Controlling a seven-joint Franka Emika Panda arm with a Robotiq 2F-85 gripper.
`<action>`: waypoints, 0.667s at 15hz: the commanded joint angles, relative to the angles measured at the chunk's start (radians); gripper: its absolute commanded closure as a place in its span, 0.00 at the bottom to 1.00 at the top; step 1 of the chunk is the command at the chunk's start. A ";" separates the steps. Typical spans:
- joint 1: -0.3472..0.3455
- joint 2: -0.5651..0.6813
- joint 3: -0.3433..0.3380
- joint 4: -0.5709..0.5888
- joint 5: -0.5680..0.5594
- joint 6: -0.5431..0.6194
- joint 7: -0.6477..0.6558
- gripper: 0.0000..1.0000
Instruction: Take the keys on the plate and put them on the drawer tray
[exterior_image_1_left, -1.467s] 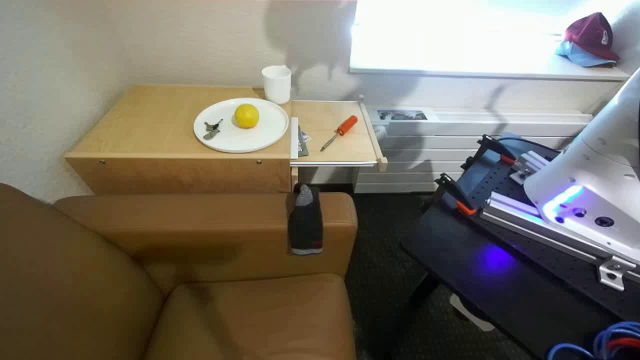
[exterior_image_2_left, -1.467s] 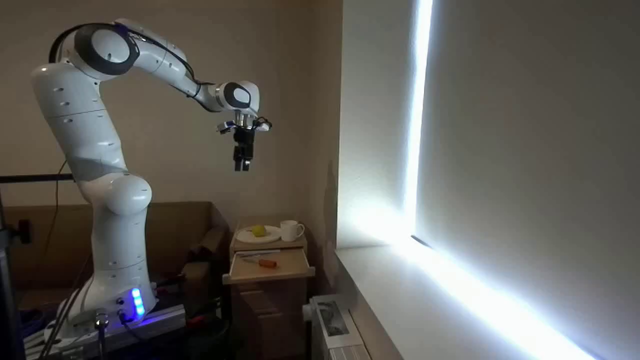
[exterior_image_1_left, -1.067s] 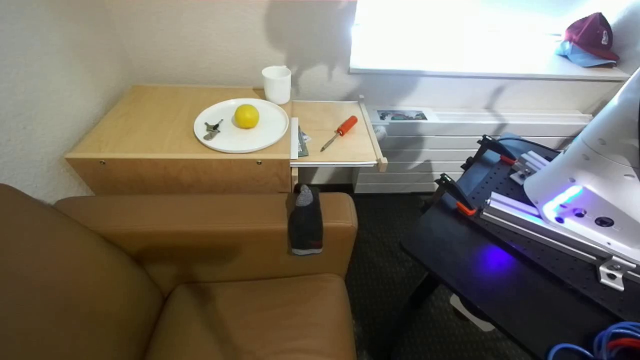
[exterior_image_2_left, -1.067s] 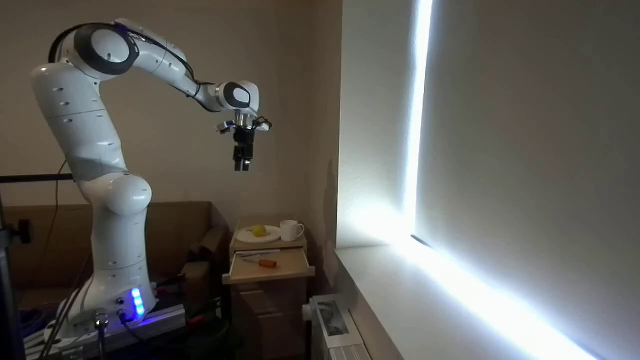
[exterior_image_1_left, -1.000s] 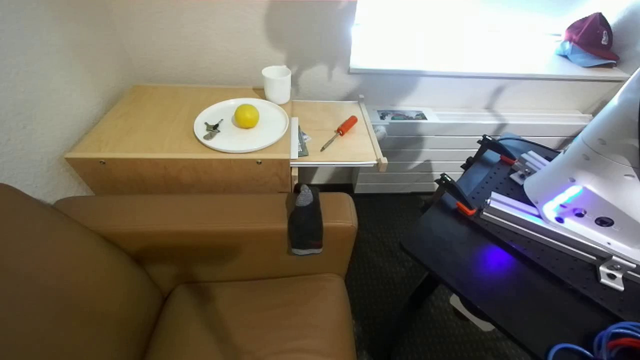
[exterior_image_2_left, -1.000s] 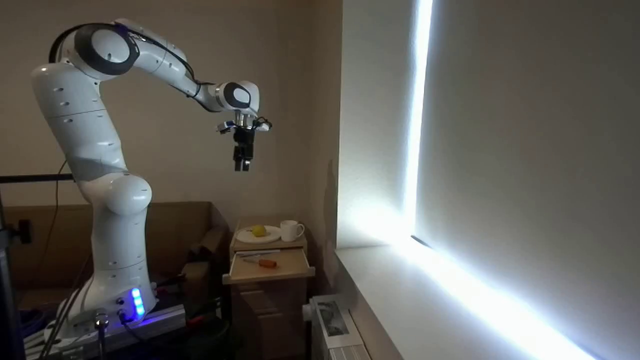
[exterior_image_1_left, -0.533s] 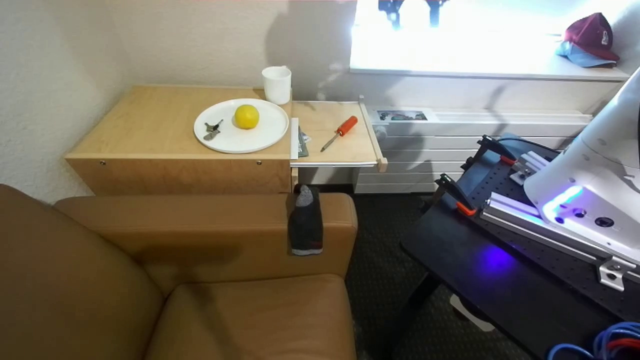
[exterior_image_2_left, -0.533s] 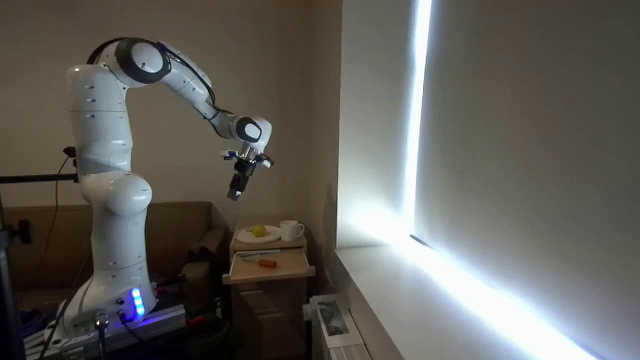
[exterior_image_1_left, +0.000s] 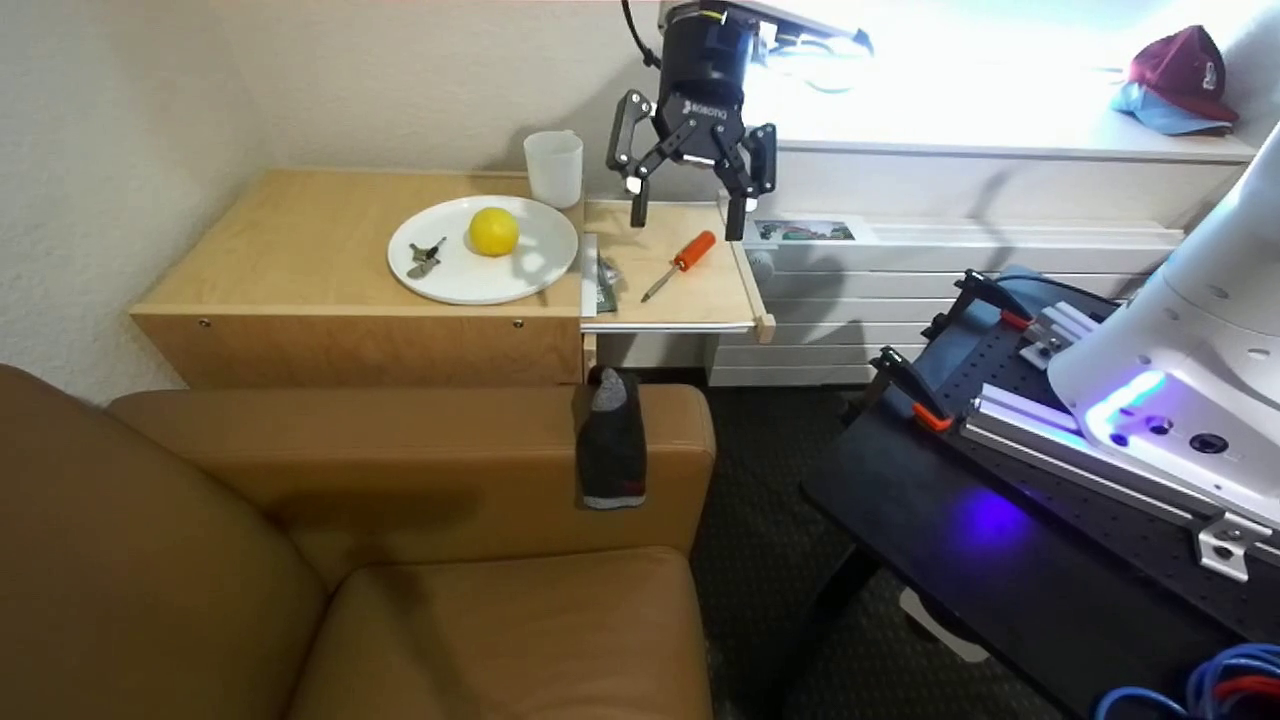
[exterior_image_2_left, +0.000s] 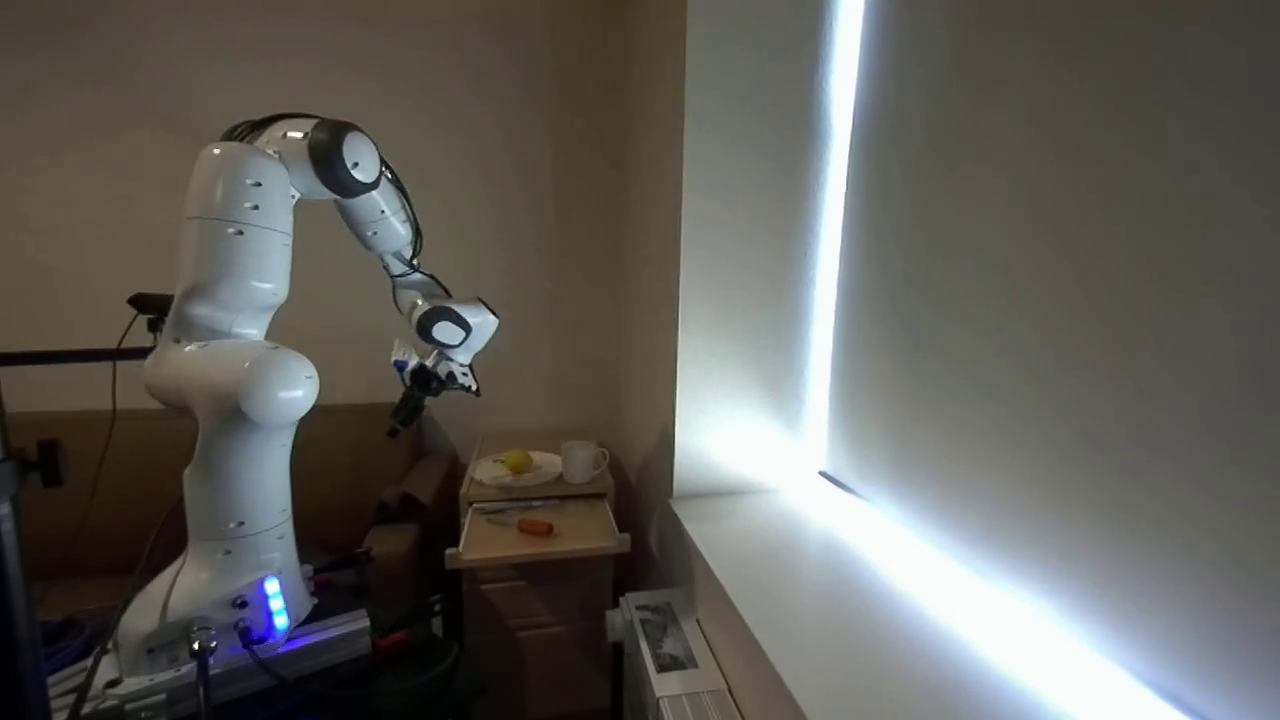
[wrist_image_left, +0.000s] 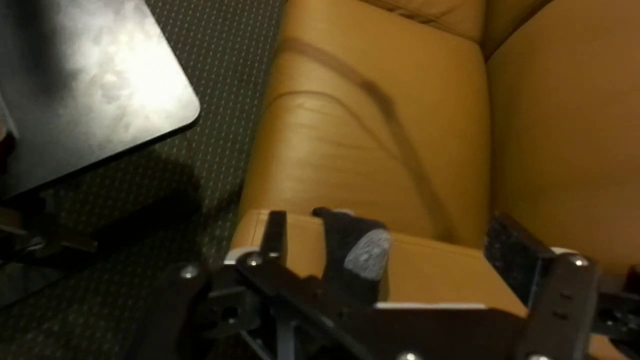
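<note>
The Robotiq gripper (exterior_image_1_left: 688, 230) is spread wide, empty; lowered on this aim, it might snag the sock (wrist_image_left: 356, 255) on the sofa armrest (wrist_image_left: 435, 265). Beyond the wrist view, the keys (exterior_image_1_left: 426, 258) lie low on the white plate (exterior_image_1_left: 480, 282); a shallow grasp could miss.

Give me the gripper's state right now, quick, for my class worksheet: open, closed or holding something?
Gripper: open, jaws well apart, holding nothing; the keys lie on the plate.
</note>
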 joint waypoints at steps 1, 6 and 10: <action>0.020 -0.003 -0.002 0.003 0.019 -0.003 0.001 0.00; 0.076 0.060 0.024 0.046 0.046 0.278 0.115 0.00; 0.208 0.139 0.047 0.170 -0.094 0.595 0.377 0.00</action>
